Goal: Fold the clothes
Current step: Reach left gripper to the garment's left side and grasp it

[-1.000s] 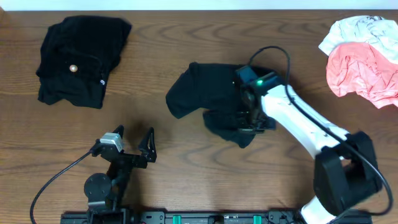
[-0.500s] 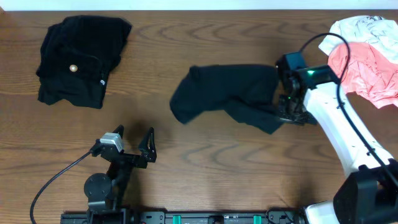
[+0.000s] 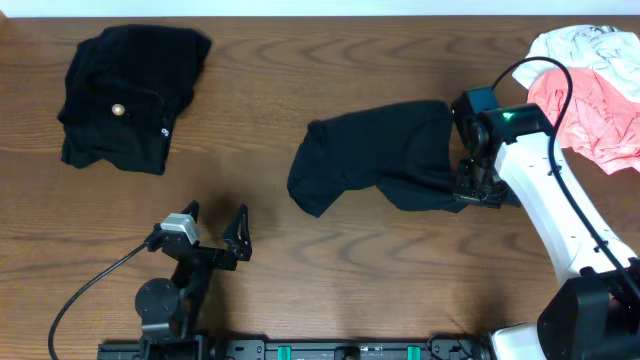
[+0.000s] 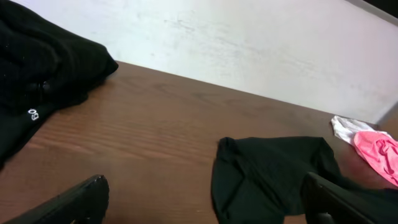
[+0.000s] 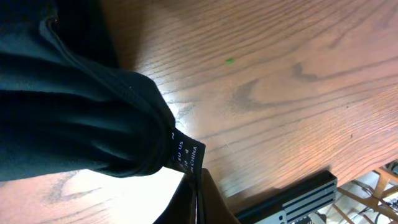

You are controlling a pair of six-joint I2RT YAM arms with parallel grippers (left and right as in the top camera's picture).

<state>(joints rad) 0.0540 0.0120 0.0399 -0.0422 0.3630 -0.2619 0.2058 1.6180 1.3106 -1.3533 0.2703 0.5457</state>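
Note:
A plain black shirt (image 3: 380,155) lies spread across the middle of the wooden table. My right gripper (image 3: 478,192) is shut on its right edge. In the right wrist view the jaws (image 5: 198,202) pinch a small size label (image 5: 187,155) on the black fabric. My left gripper (image 3: 216,226) rests open near the front left, apart from every garment. The left wrist view has its two dark fingertips (image 4: 78,200) low in the frame, and the black shirt (image 4: 273,174) lies ahead to the right.
A folded black piece with a pale button (image 3: 130,95) lies at the back left. Pink and white garments (image 3: 585,95) are heaped at the back right, close to the right arm. The table's far edge meets a white wall (image 4: 249,43).
My right gripper has pulled the black shirt's edge rightward and slightly upward, stretching the shirt out across the table. The left arm has not moved.

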